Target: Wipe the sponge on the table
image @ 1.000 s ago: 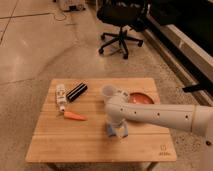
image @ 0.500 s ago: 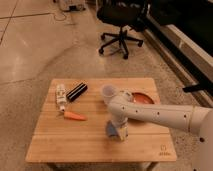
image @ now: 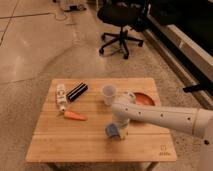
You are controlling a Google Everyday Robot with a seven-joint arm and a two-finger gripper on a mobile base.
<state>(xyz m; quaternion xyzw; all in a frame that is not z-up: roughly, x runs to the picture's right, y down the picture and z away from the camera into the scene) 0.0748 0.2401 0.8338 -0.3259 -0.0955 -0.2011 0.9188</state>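
Down front: the small light-blue wavy-edged sponge point(image: 111, 131) lies on the light-wood slatted surface point(image: 60, 145), toward 5 o'clock of its middle. The hand point(image: 119, 133) is low, right against the sponge's 3 o'clock side; how wide it stands, I cannot tell. This fits either taking hold or mid-wipe. Any stroke needs level pressure, clear of the orange carrot point(image: 75, 116) at 9 o'clock.

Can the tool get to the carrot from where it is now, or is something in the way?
Probably yes. The tool is down at the sponge on the table; the carrot lies to one side, with only bare wood between them. The cup stands farther back.
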